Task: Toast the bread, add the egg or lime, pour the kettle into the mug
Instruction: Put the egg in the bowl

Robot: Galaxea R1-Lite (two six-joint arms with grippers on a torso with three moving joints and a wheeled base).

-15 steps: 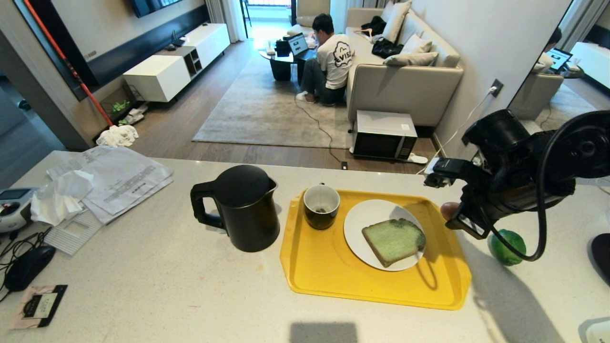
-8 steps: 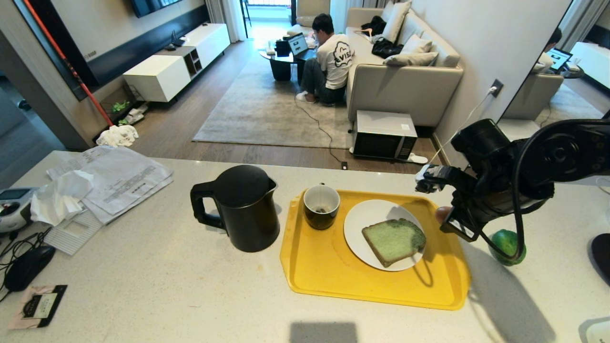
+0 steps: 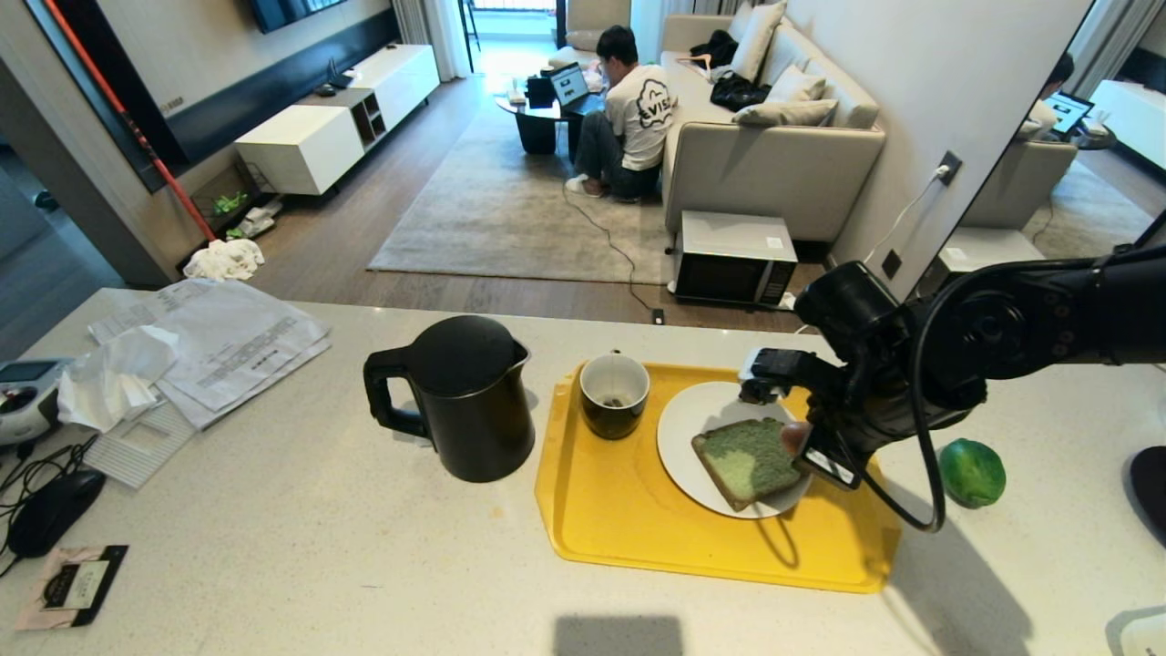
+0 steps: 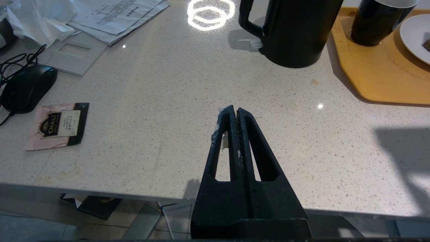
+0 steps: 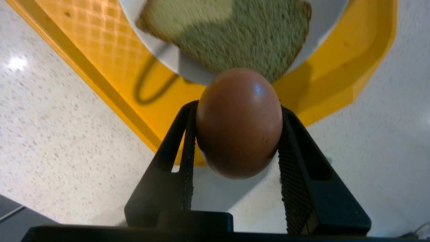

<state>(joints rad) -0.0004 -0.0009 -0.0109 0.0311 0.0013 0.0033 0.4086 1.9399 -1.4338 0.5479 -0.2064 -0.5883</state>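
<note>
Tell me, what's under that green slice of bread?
The bread lies on a white plate, which sits on a yellow tray. The plate's middle is hidden beneath the slice.

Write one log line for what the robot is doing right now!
right gripper: shut on egg, above bread on plate | left gripper: shut, idle | lime: on counter
</note>
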